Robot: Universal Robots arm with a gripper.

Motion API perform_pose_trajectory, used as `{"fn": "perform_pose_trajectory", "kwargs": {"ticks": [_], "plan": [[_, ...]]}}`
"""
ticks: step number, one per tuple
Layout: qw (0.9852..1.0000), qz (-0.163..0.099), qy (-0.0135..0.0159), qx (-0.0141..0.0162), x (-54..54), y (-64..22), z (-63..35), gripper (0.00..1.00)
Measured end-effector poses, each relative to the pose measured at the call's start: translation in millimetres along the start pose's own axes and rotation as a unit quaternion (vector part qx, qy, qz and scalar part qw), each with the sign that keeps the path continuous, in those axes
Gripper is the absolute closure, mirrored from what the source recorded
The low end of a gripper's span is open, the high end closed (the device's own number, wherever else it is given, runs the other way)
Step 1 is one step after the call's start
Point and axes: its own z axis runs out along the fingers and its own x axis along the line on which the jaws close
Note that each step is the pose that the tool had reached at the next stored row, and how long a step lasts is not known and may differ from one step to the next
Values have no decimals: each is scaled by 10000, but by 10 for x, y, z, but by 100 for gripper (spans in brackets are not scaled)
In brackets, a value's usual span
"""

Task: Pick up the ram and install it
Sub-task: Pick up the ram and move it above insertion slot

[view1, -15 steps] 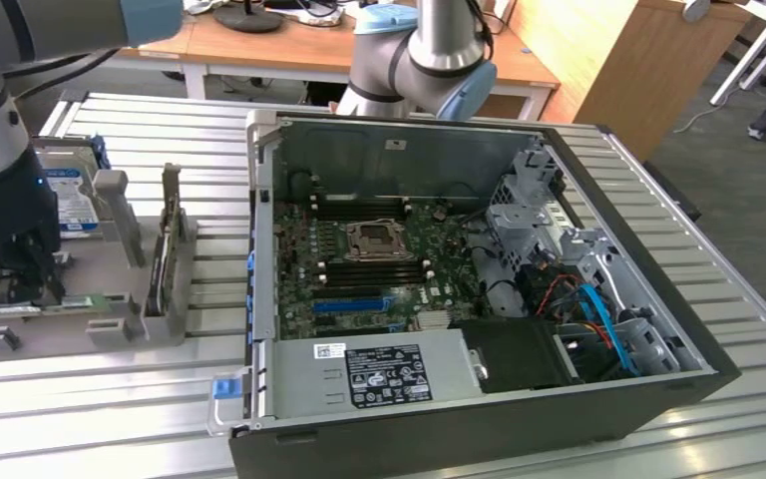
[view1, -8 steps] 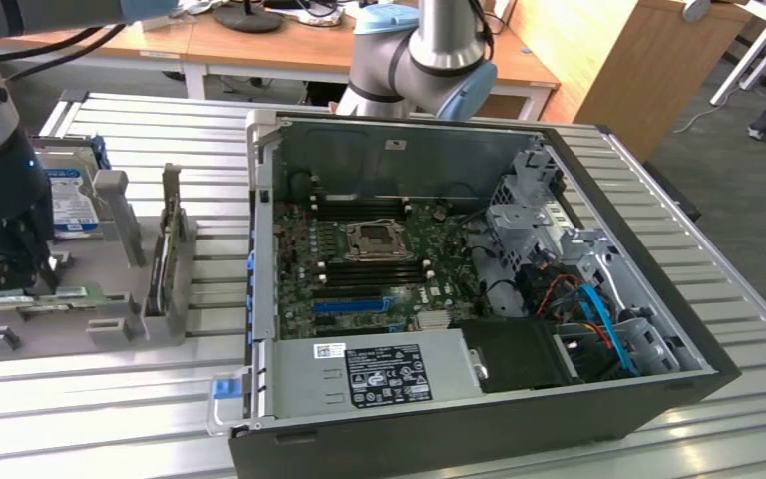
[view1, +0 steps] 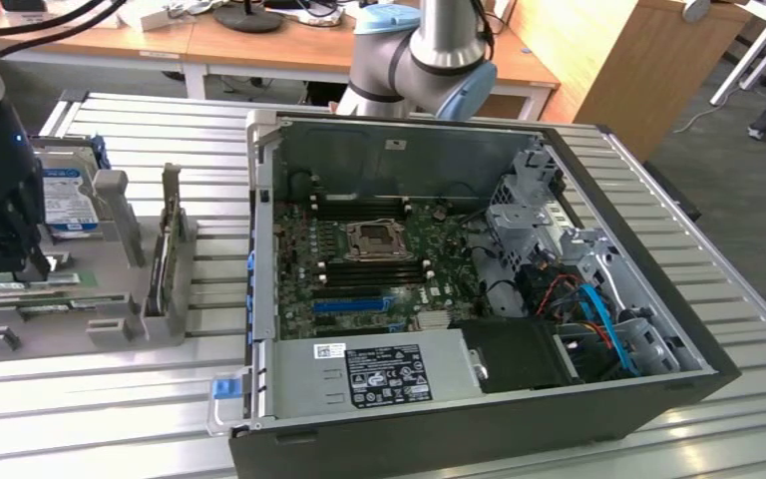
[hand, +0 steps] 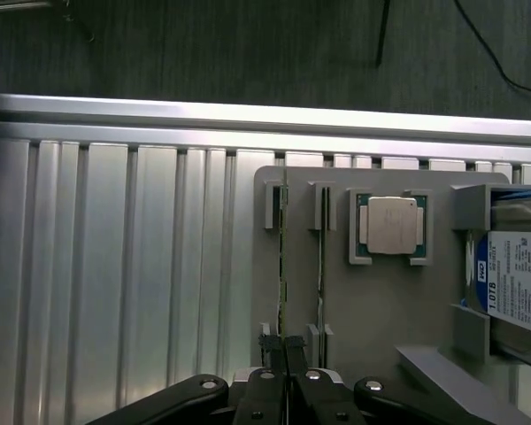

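**Bright room outside, dimmer grey at the wrist**

In the exterior view, even overhead light fills the scene. The ribbed metal table (view1: 702, 439) throws pale glare towards the exterior view's right, while the computer case (view1: 530, 349) is shadowed inside. In the wrist view, a bright glare band runs along the table edge (hand: 274, 119), the floor (hand: 203, 44) is dark, and the gripper (hand: 286, 347) reads near-black.

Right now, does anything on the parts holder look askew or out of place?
Nothing stands out: the second stick stands straight in the holder; the processor sits square in its pocket.
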Motion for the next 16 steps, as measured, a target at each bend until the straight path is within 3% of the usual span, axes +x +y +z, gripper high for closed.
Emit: {"fn": "perform_pose_trajectory", "kwargs": {"ticks": [16], "plan": [[10000, 0, 2, 0, -7, 15, -380, 88]]}}
